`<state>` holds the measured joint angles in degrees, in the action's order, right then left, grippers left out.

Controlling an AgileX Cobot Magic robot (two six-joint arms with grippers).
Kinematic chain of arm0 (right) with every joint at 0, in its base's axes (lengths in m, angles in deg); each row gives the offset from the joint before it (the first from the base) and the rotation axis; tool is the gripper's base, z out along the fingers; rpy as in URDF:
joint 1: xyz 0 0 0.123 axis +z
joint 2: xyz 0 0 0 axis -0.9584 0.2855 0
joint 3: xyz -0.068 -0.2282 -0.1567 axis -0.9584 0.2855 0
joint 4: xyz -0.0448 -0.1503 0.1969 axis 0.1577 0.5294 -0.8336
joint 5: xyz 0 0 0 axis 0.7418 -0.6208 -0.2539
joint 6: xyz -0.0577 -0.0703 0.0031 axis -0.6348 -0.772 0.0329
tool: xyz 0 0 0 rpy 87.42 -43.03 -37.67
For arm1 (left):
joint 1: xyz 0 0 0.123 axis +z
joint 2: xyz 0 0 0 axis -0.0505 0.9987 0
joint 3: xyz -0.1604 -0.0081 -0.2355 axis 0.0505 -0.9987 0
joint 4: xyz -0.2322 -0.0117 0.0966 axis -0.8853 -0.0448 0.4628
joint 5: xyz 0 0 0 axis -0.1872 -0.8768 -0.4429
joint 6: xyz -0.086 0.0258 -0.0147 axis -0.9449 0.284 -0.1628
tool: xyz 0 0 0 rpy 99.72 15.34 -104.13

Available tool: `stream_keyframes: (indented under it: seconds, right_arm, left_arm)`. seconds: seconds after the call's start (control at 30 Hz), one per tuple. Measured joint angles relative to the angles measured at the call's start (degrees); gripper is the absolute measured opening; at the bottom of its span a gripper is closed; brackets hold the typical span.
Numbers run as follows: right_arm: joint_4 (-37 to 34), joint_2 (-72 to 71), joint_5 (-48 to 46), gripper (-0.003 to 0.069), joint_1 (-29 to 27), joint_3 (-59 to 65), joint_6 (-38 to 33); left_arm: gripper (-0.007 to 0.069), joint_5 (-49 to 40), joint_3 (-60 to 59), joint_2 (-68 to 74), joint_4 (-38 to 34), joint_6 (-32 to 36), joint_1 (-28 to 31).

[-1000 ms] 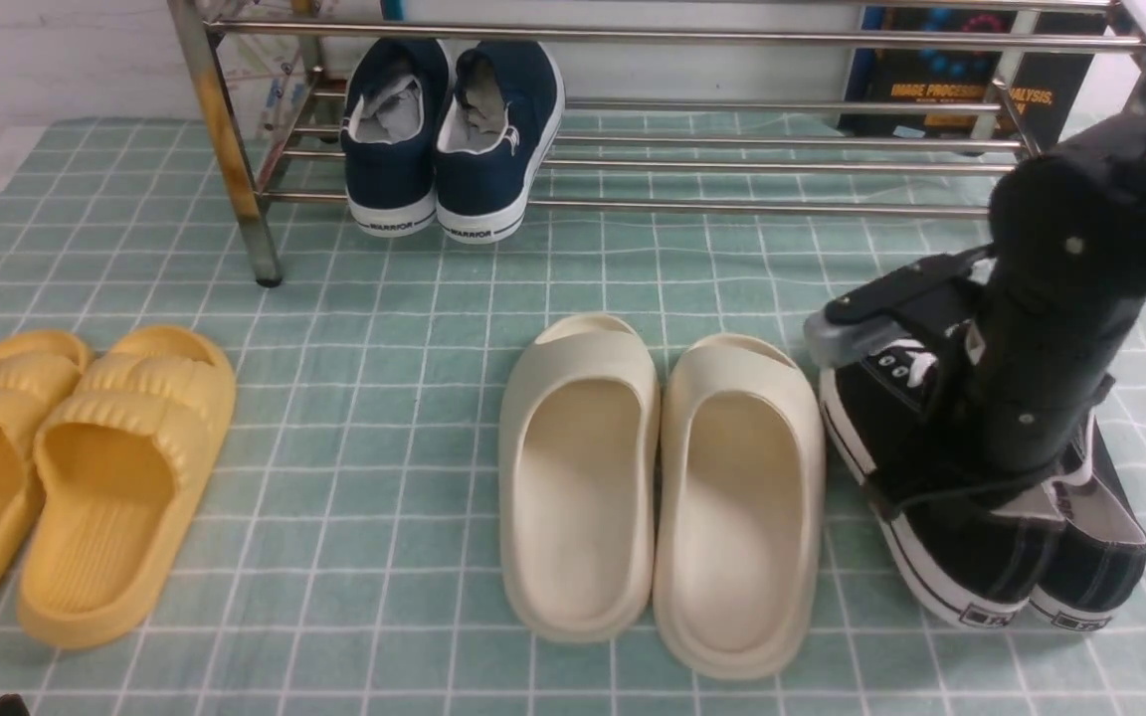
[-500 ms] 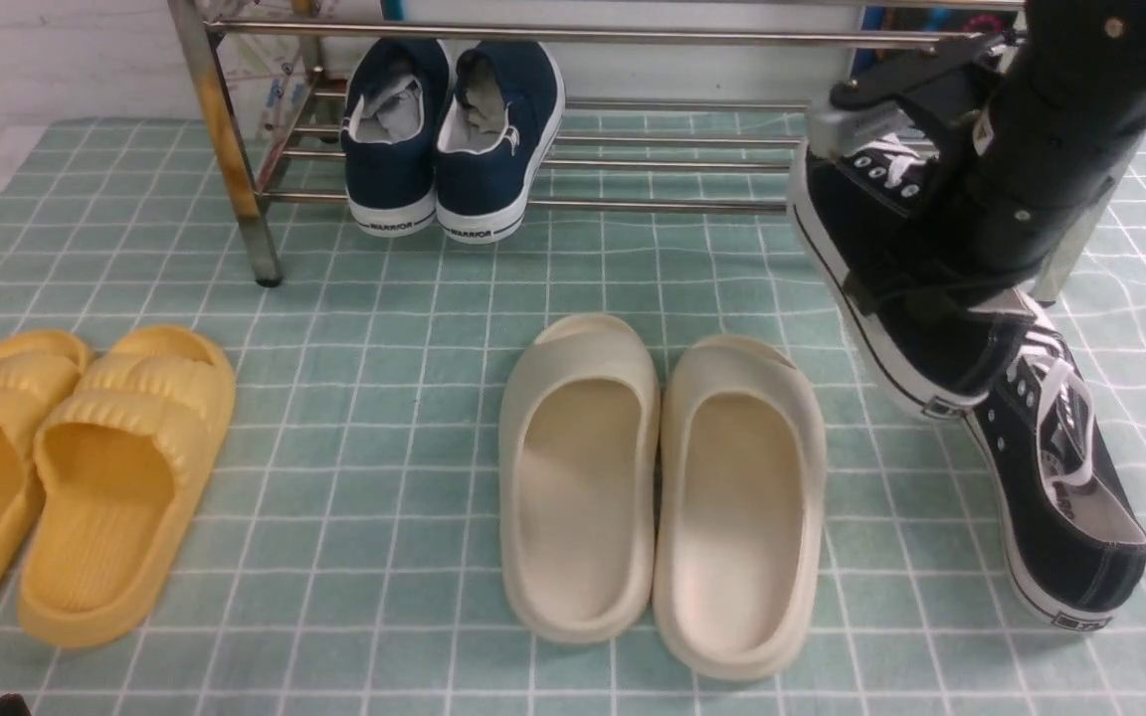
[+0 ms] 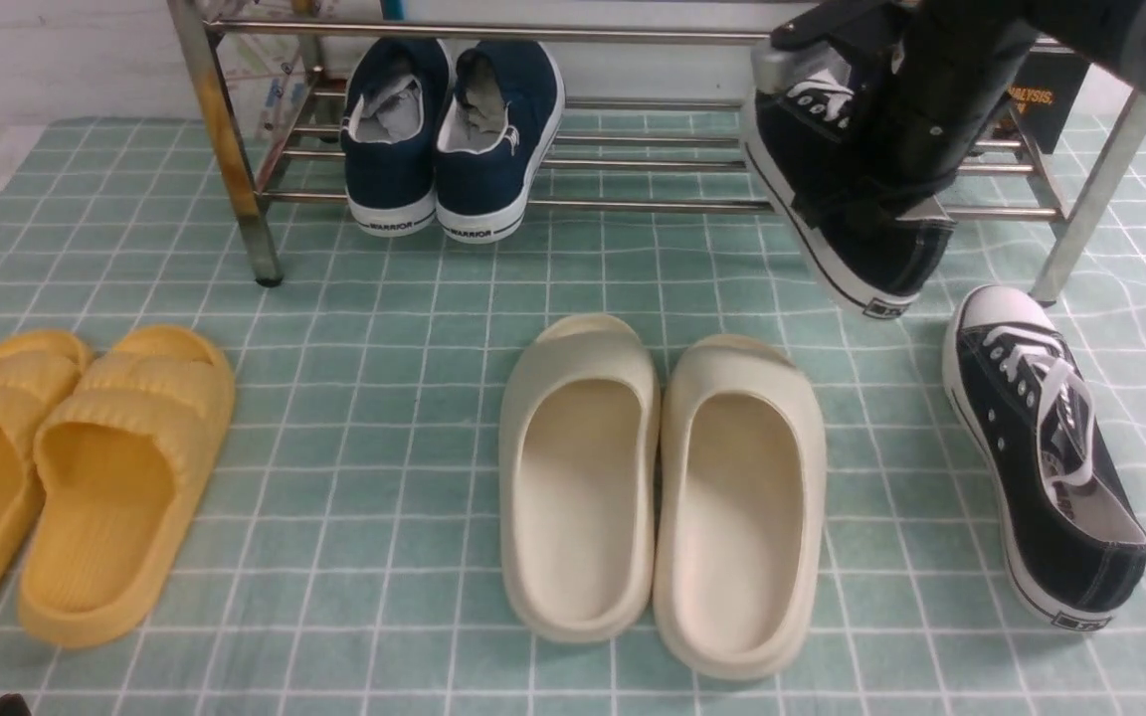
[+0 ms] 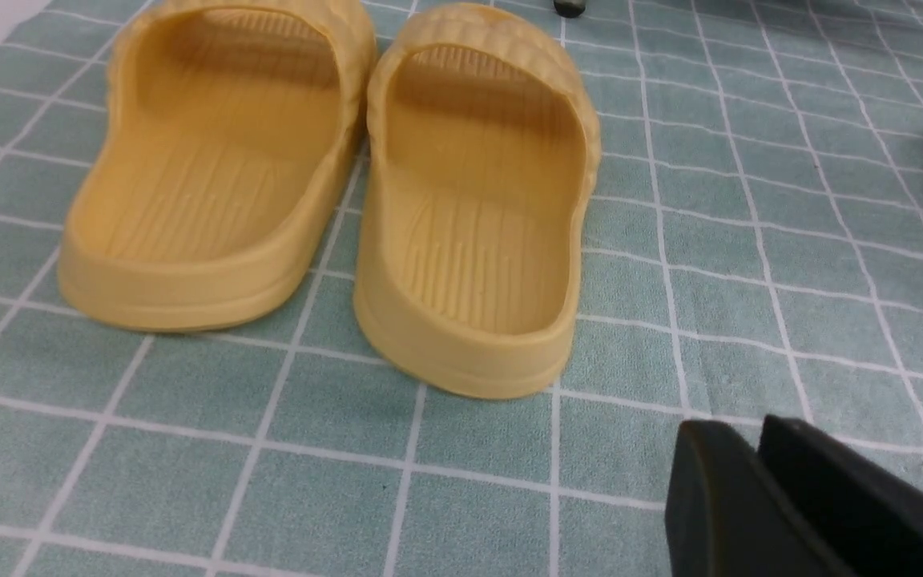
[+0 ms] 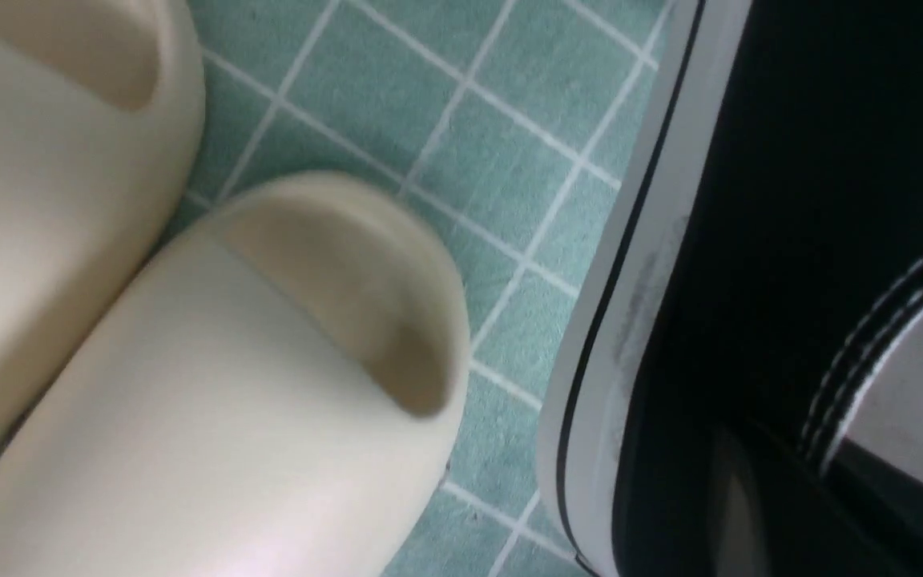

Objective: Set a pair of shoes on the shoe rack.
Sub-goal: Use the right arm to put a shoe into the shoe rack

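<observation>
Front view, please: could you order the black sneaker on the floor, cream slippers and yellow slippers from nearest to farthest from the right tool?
1. Black sneaker on the floor, right, near the right tool.
2. Cream slippers, centre.
3. Yellow slippers, far left.

You see the lifted sneaker (image 3: 891,259), black with a white sole, clasped in your right pincer (image 3: 881,189), heel tipped down. The chrome shoe rack (image 3: 633,206) stands just behind the pincer. The other sneaker (image 3: 1050,467) lies flat, below and right of it.
</observation>
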<state>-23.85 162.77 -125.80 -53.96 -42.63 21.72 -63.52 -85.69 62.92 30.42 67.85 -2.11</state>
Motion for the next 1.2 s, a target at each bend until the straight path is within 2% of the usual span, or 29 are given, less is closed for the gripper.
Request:
stream_keyframes:
  seconds: [0.27, 0.8, 0.93, 1.1, 1.13, 1.2]
  right_arm:
    - [0.24, 8.40, 0.97, 0.0012, 0.00, -11.93, -0.17]
    - [-1.72, 10.48, 5.69, 0.0028, -0.57, -13.14, 2.72]
    - [-0.75, 10.37, 6.63, 0.0095, -0.57, -13.44, 2.72]
    - [2.32, 9.81, 4.57, 0.0266, -1.13, -13.44, 2.66]
    - [2.38, 9.72, 4.14, 0.0273, -1.13, -13.44, 2.66]
    - [2.67, 8.20, 0.24, 0.0341, -1.13, -13.44, 2.66]
  left_arm:
    - [0.0095, 0.00, 0.00, 0.00, 0.00, 0.00, 0.00]
    - [0.0113, 0.00, 0.00, 0.00, 0.00, 0.00, 0.00]
    - [0.0115, 0.00, 0.00, 0.00, 0.00, 0.00, 0.00]
    - [0.0124, 0.00, 0.00, 0.00, 0.00, 0.00, 0.00]
    - [0.0124, 0.00, 0.00, 0.00, 0.00, 0.00, 0.00]
    - [0.0127, 0.00, 0.00, 0.00, 0.00, 0.00, 0.00]
